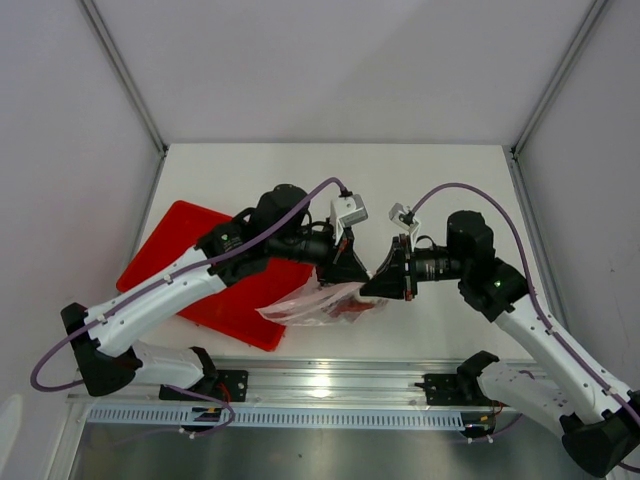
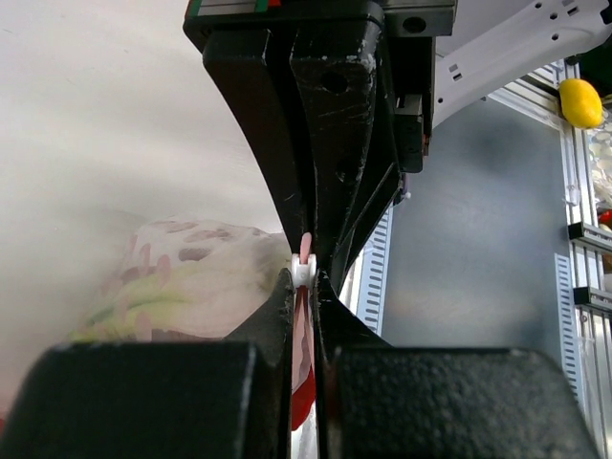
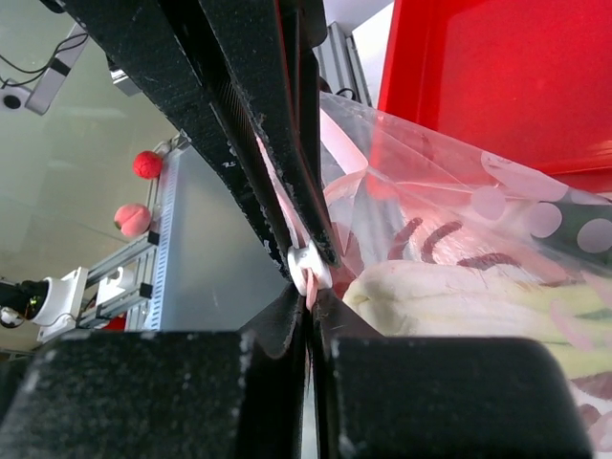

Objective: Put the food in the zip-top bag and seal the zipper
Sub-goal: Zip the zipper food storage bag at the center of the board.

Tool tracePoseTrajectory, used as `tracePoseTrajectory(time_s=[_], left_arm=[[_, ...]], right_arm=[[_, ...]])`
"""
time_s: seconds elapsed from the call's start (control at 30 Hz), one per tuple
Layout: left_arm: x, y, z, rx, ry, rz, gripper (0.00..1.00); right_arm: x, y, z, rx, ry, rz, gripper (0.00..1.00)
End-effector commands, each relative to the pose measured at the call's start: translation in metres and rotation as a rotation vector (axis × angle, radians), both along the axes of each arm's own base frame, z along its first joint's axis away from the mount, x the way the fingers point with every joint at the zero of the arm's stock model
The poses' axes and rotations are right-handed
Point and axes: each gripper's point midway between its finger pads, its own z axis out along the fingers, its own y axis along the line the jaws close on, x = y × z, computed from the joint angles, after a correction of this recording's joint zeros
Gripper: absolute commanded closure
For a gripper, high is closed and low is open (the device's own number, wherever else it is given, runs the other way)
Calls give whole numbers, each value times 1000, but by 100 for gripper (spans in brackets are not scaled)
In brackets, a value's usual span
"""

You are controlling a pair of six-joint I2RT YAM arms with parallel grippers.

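Note:
The clear zip-top bag (image 1: 322, 302) hangs between my two grippers just above the table, beside the red tray's right edge. Inside it show the white-and-green leek (image 3: 449, 301) and the lobster's red legs (image 3: 430, 234); the green fruit is hidden. The pink zipper (image 2: 304, 330) runs through a small white slider (image 3: 308, 263). My left gripper (image 1: 352, 270) (image 2: 306, 282) is shut on the zipper strip. Tip to tip with it, my right gripper (image 1: 385, 278) (image 3: 309, 295) is also shut on that strip, right at the slider (image 2: 303, 271).
The red tray (image 1: 190, 265) lies at the left under my left arm. An aluminium rail (image 1: 320, 385) runs along the table's near edge. Off the table sit a yellow toy (image 2: 579, 100), a red ball (image 3: 146, 163) and a peach (image 3: 134, 219).

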Motion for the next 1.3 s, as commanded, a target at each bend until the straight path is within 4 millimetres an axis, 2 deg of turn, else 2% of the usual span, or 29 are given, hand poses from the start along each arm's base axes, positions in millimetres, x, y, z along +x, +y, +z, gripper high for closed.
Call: tracePoseTrajectory(time_s=[0.0, 0.43, 0.47, 0.57, 0.6, 0.73, 0.87, 1.27], left_arm=[[3, -3, 23, -59, -39, -5, 99], [8, 11, 16, -55, -44, 37, 100], [7, 13, 14, -52, -43, 42, 99], [7, 16, 11, -47, -44, 48, 99], [6, 18, 8, -40, -40, 50, 100], [1, 30, -4, -2, -17, 76, 99], [-6, 46, -9, 29, 5, 114, 100], [-17, 80, 5, 24, -43, 174, 99]], right_arm=[[7, 4, 18, 37, -90, -31, 100], [20, 1, 25, 101, -103, -157, 100], [22, 0, 21, 105, -73, -174, 100], [32, -7, 40, 194, -85, -239, 100], [35, -8, 36, 199, -69, -260, 100], [43, -17, 41, 231, -47, -329, 100], [41, -18, 39, 228, -36, -333, 100], [42, -22, 47, 234, -34, -357, 100]])
